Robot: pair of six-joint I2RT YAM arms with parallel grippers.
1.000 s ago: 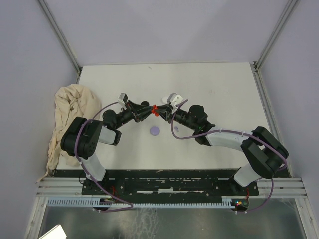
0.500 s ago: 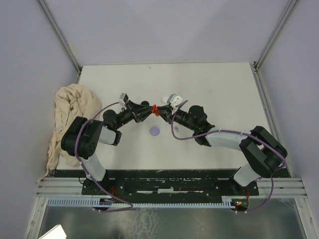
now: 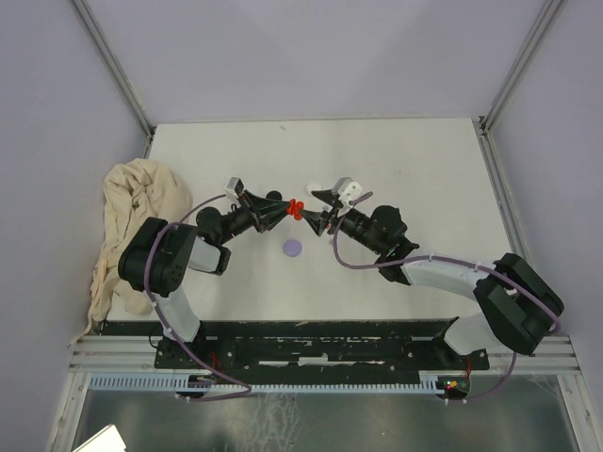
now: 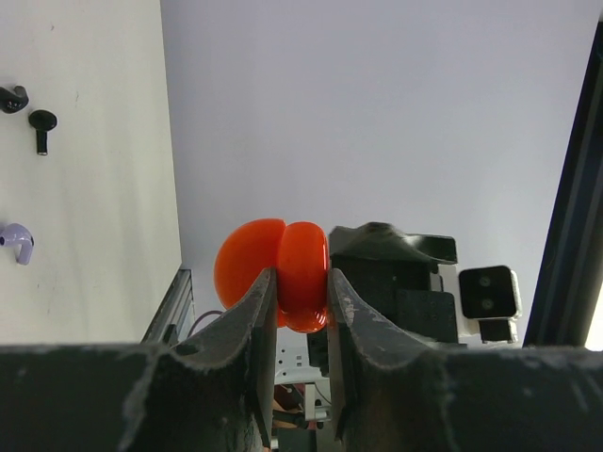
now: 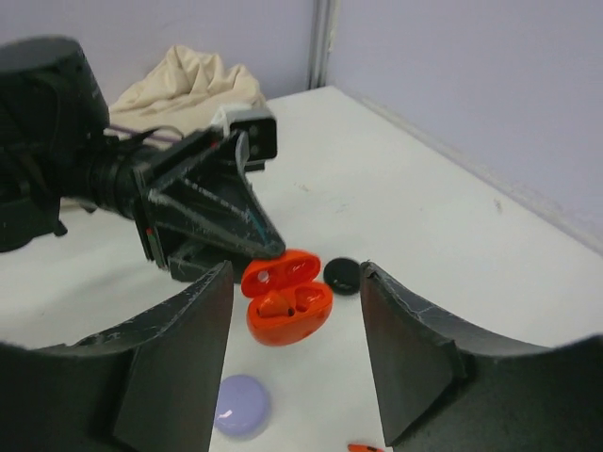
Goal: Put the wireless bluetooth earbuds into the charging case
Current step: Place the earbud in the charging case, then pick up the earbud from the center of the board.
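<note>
Left gripper point(image 3: 281, 211): jaws clamped on the glossy red-orange clamshell charging case point(image 5: 287, 297), one finger on each side of it, with the case lifted off the white tabletop point(image 3: 415, 169). From the right wrist camera I see the case's lid swung open and moulded hollows showing inside. I cannot tell whether anything sits in them.

Right gripper point(image 3: 318, 215): jaws spread apart, nothing between them. Its fingertips sit just short of the case, on the side opposite the left gripper, and do not touch it.

Earbuds: from the left wrist camera I count a black stemmed plastic earbud point(image 4: 42, 127), a second dark one point(image 4: 11, 97) cut by the frame edge, and a lilac earbud point(image 4: 19, 243). All three lie on the tabletop, well apart from the case. In the right wrist view a small red piece point(image 5: 363, 448) lies at the bottom edge, nearer the camera than the case; it is too cropped for me to identify.

Other items: a flat lilac round disc point(image 3: 293, 248) lies on the table to the near side of the case. A small black round disc point(image 5: 341, 275) appears just beside the case in the right wrist view. Crumpled beige cloth point(image 3: 132, 221) lies far from the case, at the table's left edge.
</note>
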